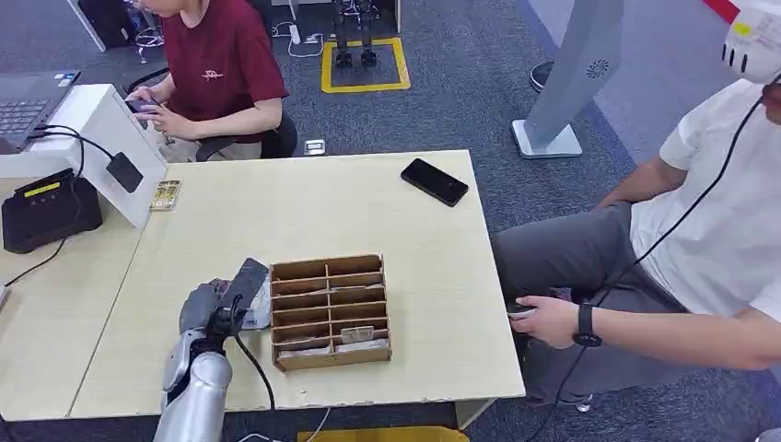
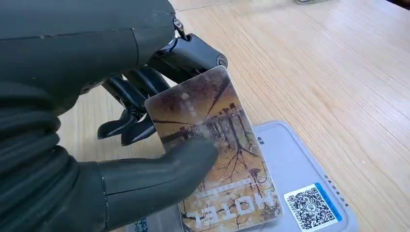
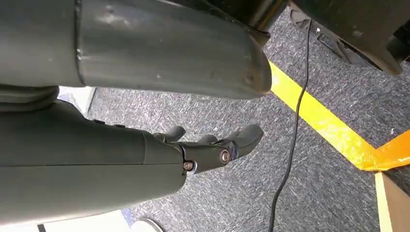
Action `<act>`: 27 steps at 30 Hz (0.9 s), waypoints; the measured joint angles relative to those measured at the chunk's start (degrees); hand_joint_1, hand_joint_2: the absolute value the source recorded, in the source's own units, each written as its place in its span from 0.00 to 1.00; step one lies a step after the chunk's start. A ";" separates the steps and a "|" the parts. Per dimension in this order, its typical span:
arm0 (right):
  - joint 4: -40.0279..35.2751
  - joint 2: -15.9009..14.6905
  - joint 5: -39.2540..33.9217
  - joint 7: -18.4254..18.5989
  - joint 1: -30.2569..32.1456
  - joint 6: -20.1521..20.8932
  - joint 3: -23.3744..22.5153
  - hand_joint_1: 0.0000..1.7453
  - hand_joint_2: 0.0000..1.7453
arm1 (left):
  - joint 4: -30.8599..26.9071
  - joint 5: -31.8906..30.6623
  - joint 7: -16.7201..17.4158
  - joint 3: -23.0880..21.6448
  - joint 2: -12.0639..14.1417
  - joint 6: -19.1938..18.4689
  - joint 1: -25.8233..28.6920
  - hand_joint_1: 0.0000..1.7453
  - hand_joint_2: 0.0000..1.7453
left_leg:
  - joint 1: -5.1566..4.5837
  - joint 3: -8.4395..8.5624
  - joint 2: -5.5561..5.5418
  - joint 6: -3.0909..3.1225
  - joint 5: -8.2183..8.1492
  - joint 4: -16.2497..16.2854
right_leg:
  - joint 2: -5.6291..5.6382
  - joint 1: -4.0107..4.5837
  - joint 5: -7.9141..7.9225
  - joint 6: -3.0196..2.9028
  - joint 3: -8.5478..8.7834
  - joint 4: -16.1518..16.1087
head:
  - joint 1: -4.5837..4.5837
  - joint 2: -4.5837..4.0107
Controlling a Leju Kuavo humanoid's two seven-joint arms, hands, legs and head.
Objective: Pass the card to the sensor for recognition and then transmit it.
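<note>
Gripped between the thumb and fingers of the left hand (image 2: 111,145), a glossy brown tree-printed card (image 2: 217,159) lies over the flat grey sensor pad (image 2: 309,179) near the worktop's (image 1: 368,203) front edge, beside a wooden divided tray (image 1: 330,311). Recognition seems underway; next comes lifting and handing it over. The right hand (image 3: 212,145) hangs loosely uncurled, holding nothing.
</note>
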 joint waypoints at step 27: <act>-0.02 0.13 0.00 -0.44 0.32 -0.70 0.02 0.00 0.00 | 0.52 0.77 -3.13 -1.86 -0.46 -2.32 -0.71 1.00 1.00 | 0.00 0.04 -0.01 0.00 0.00 0.00 | -0.01 0.00 0.00 0.00 0.04 0.00 | -0.02 0.00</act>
